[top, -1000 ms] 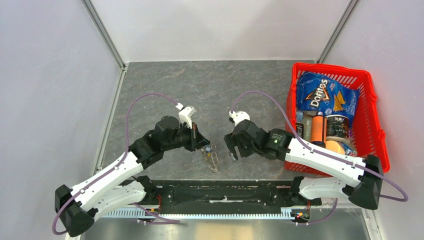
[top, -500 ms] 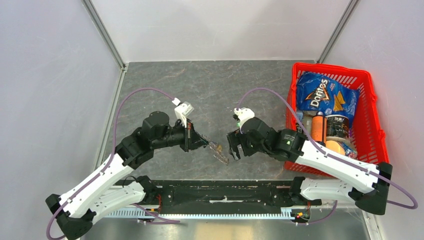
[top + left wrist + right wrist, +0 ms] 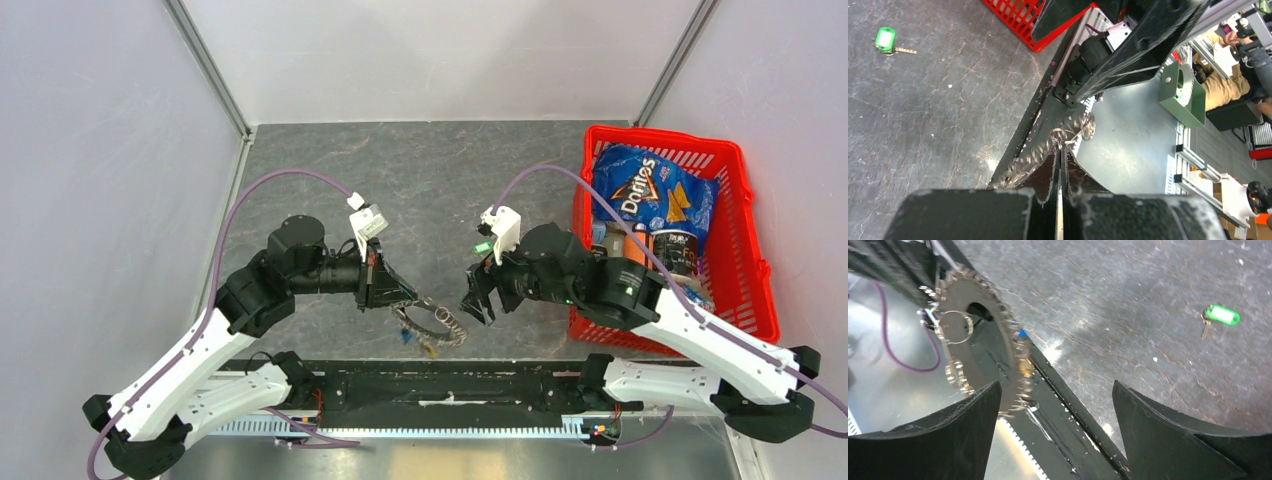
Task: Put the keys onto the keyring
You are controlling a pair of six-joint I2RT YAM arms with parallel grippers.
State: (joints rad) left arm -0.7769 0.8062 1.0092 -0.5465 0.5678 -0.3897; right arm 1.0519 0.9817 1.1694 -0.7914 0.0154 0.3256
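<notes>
Left gripper (image 3: 398, 297): jaws pinched tight on the keyring's rim by the near edge of the table (image 3: 330, 180), apparently presenting it to the other arm.
Keyring (image 3: 437, 325): hangs from those jaws over the near edge, its central hole showing. Half a second ago it jutted edge-on toward the right arm, farther from that edge.
Right gripper (image 3: 481, 301): spread wide, empty, just beside the ring and facing it.
Green key (image 3: 1221, 315): flat on the table toward its middle, apart from the ring.
Black key: not seen.

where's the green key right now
The green key lies on the table, mid-view from the top camera, beside the right arm's wrist, away from the keyring in the left gripper.
</notes>
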